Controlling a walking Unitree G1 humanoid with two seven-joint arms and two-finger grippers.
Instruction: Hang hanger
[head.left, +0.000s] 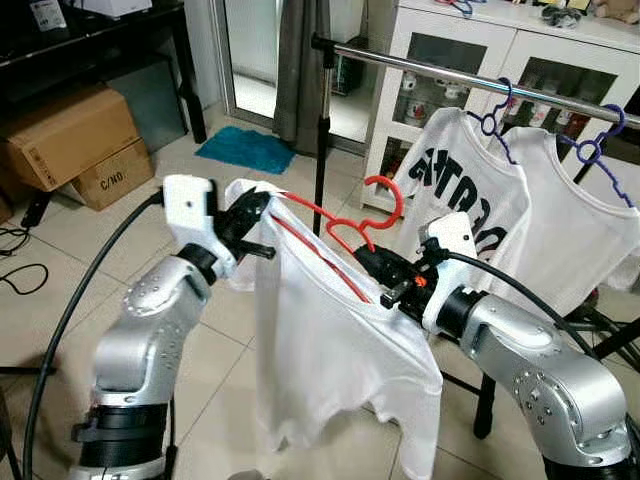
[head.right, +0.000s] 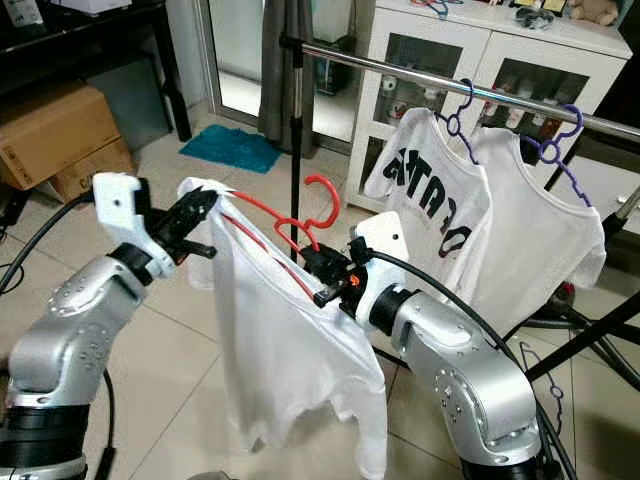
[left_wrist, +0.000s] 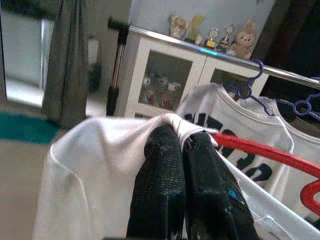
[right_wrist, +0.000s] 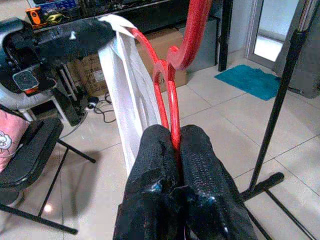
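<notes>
A red hanger (head.left: 345, 235) carries a plain white shirt (head.left: 330, 360) and is held in the air between my arms, in front of the clothes rail (head.left: 470, 78). My left gripper (head.left: 258, 208) is shut on the shirt's shoulder and the hanger's end there, with its fingers (left_wrist: 170, 185) pinching white cloth. My right gripper (head.left: 375, 262) is shut on the hanger just below its hook, and the fingers (right_wrist: 170, 165) clamp the red bar. The hook (head.left: 385, 195) points up, below and in front of the rail.
Two white shirts (head.left: 470, 200) hang on purple hangers (head.left: 497, 115) along the rail. The rail's black post (head.left: 320, 130) stands just behind the hanger. A white cabinet (head.left: 450, 60) is behind it. Cardboard boxes (head.left: 75, 140) and a teal mat (head.left: 245, 148) lie to the left.
</notes>
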